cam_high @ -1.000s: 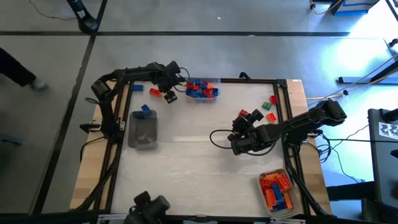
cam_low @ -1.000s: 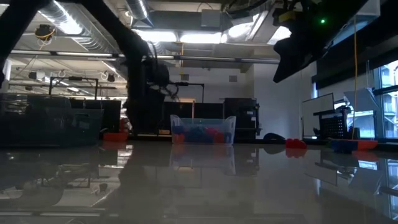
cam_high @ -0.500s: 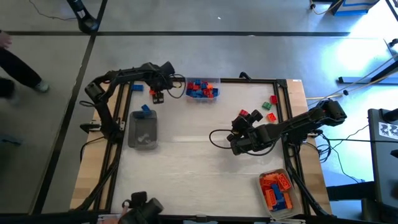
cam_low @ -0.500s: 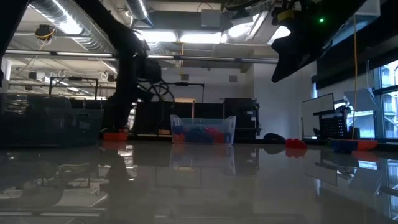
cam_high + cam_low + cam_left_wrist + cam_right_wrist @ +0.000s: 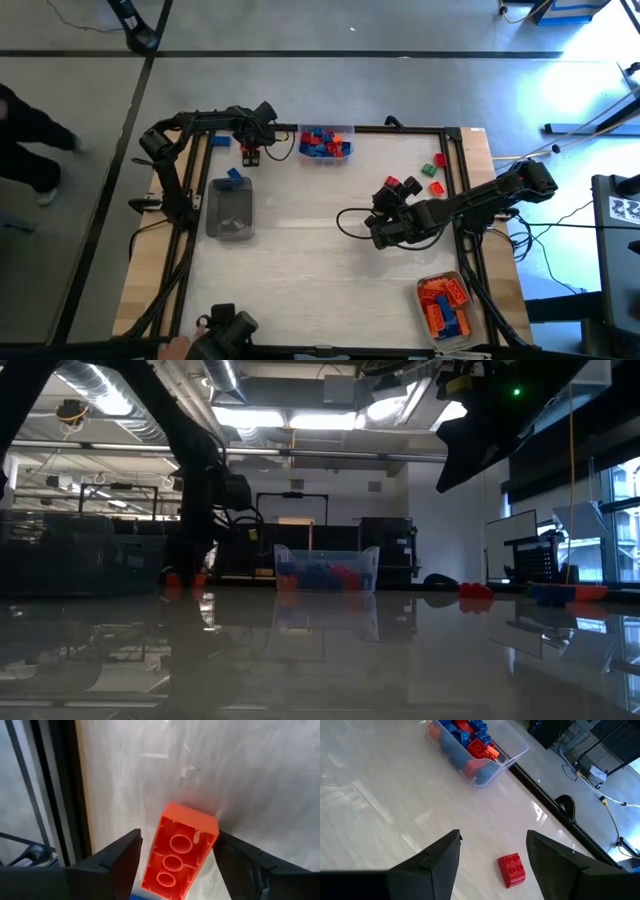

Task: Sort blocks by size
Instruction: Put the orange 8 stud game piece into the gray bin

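An orange block (image 5: 177, 855) lies upside down, hollow side up, on the table near its far left corner. My left gripper (image 5: 178, 834) points down over it, open, with one finger on either side of the block; in the high view this gripper (image 5: 249, 153) covers the block. My right gripper (image 5: 383, 215) hangs open above the table's right middle with nothing between its fingers. A red block (image 5: 511, 869) lies on the table ahead of it. Loose red and green blocks (image 5: 432, 172) lie at the far right. My left gripper has one finger (image 5: 235, 855) right beside the orange block's corner (image 5: 215, 826); whether it touches I cannot tell. The other finger stands apart from the block, with a strip of table showing between them.
A clear tray (image 5: 352, 130) of red and blue blocks stands at the far edge. Another clear tray (image 5: 230, 215) at the left holds a blue block. A third tray (image 5: 424, 292) at the near right holds orange blocks. A blue block (image 5: 220, 142) lies beside the black frame rail.
My left gripper has moved from beside the far tray toward the table's left edge and down over the orange block, rolling about its own axis as it went. Its fingers stay apart. The orange block has stayed in place.
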Robot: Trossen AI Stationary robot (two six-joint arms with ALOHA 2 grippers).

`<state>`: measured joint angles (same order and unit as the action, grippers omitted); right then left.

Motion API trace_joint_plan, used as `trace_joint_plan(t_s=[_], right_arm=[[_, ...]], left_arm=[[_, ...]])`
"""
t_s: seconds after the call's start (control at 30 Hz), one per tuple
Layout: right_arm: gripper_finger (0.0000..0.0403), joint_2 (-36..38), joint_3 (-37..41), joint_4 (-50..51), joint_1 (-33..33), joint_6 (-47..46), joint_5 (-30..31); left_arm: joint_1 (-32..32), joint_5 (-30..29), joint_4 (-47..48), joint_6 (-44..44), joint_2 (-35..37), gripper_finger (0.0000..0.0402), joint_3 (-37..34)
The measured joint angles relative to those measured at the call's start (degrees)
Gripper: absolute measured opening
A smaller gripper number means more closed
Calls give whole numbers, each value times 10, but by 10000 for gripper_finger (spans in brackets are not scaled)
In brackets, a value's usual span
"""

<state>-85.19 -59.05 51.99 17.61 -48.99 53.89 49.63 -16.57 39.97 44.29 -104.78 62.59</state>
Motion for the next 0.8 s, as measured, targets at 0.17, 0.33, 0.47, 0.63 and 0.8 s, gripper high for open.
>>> trace_joint_plan(t_s=[0.17, 0.33, 0.47, 0.63, 0.8], right_arm=[[227, 0, 0, 1, 0, 2, -19], [227, 0, 0, -9, 0, 15, -55], [227, 0, 0, -27, 0, 30, -70], [227, 0, 0, -32, 0, 66, -122], [227, 0, 18, -123, 0, 138, -116]], left_arm=[[-8, -1, 15, -28, -5, 177, 0], [-26, -4, 35, -71, -5, 118, 12], [-55, 10, 79, -121, 18, 118, 25], [-109, 39, 77, -164, 107, 118, 30], [-186, 104, 59, -220, 215, 118, 31]])
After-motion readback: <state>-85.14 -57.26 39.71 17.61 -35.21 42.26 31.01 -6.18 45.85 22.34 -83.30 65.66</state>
